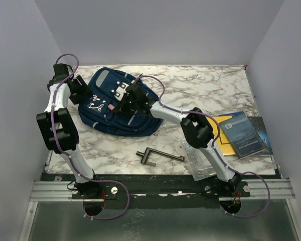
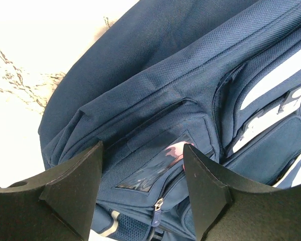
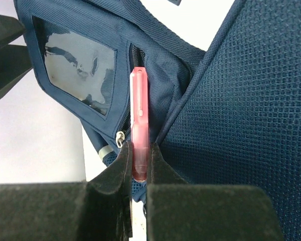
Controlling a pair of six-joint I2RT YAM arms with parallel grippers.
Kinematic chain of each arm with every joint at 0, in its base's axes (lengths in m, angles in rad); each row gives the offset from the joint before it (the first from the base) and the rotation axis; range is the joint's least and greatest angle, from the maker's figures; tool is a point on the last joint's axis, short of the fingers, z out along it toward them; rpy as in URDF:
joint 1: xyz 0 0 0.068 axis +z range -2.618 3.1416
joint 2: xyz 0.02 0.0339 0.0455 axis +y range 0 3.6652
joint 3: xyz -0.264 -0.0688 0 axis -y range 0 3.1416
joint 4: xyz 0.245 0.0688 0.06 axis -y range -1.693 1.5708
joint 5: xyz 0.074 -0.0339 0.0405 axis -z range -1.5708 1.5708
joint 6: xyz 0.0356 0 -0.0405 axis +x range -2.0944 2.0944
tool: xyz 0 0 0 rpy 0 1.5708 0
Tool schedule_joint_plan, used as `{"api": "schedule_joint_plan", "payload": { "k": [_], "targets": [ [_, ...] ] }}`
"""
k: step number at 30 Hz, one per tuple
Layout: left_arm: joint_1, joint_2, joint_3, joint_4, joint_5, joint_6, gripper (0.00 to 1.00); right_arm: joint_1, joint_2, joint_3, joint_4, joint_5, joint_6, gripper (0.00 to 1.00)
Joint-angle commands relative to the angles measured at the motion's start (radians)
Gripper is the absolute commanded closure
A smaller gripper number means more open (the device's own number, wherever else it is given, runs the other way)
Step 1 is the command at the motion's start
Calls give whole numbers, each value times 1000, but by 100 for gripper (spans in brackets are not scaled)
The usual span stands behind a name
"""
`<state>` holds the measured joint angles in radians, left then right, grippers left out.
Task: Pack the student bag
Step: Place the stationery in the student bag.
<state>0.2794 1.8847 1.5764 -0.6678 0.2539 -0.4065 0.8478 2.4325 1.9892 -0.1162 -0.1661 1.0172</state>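
The student bag (image 1: 115,108), navy with light grey stripes, lies at the back left of the marble table. My right gripper (image 3: 139,160) is shut on a translucent pink pen (image 3: 139,115). The pen's far end points into an unzipped pocket (image 3: 135,57) next to a clear window panel (image 3: 75,63). My left gripper (image 2: 143,186) hovers open over the same corner of the bag (image 2: 155,75), its fingers (image 2: 72,186) on either side of the window panel (image 2: 153,170) with nothing gripped. The pen's tip (image 2: 176,148) shows by the right finger. In the top view both grippers meet over the bag, the left gripper (image 1: 83,90) and the right gripper (image 1: 123,103).
A dark T-shaped metal tool (image 1: 158,156) lies near the front middle of the table (image 1: 200,85). A clear plastic case (image 1: 198,160) sits under the right arm. A yellow book (image 1: 224,140), a blue book (image 1: 243,133) and a dark one (image 1: 265,133) are stacked at the right edge.
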Motion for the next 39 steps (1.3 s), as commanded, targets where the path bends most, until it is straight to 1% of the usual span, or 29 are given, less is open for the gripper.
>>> {"api": "schedule_joint_plan", "payload": {
  "k": [1,7,12,14,15,17,18,21,22,23,26,28,29,30,32,33,35,38,39],
  "targets": [
    [-12,-28,-15,-15,2,-2,34,1,60,3,-105,93,34,100],
    [-17,-41,-25,-6,-7,-6,35,0,21,-65,-129,129,72,100],
    [-20,-49,-31,-2,-5,-5,34,-1,-3,-86,-175,185,34,100],
    [-27,-65,-40,-1,-16,1,33,-1,2,-89,-164,174,31,100],
    [-37,-80,-51,-1,-37,1,32,-1,15,-78,-150,136,24,100],
    [-69,-117,-87,6,-96,6,30,-1,67,0,-190,99,22,100],
    [-91,-134,-103,6,-118,6,29,-1,85,27,-184,78,21,100],
    [-154,-177,-149,7,-133,-5,28,-2,149,128,-196,48,11,100],
    [-174,-194,-165,7,-132,-13,28,-5,163,134,-151,11,4,100],
    [-187,-209,-177,9,-119,-24,28,-9,168,114,-89,-37,3,100],
    [-192,-240,-206,11,-51,-32,28,-26,170,26,211,-231,-3,100],
    [-192,-270,-214,5,-66,-13,28,-39,175,-6,363,-384,-14,100],
    [-192,-290,-217,-5,-80,-2,28,-49,156,-44,412,-437,-12,100],
    [-192,-305,-218,-13,-89,16,27,-56,118,-104,450,-443,-11,100],
    [-193,-323,-204,-57,-131,44,27,-77,2,-283,456,-372,-14,100],
    [-198,-328,-195,-85,-168,52,27,-90,-50,-327,418,-341,-28,100],
    [-222,-347,-210,-100,-233,68,27,-114,-118,-394,379,-321,-52,100],
    [-275,-374,-228,-123,-339,53,30,-145,-167,-453,386,-368,-51,100],
    [-312,-381,-231,-135,-370,44,30,-153,-183,-470,386,-365,-55,100]
  ]
}}
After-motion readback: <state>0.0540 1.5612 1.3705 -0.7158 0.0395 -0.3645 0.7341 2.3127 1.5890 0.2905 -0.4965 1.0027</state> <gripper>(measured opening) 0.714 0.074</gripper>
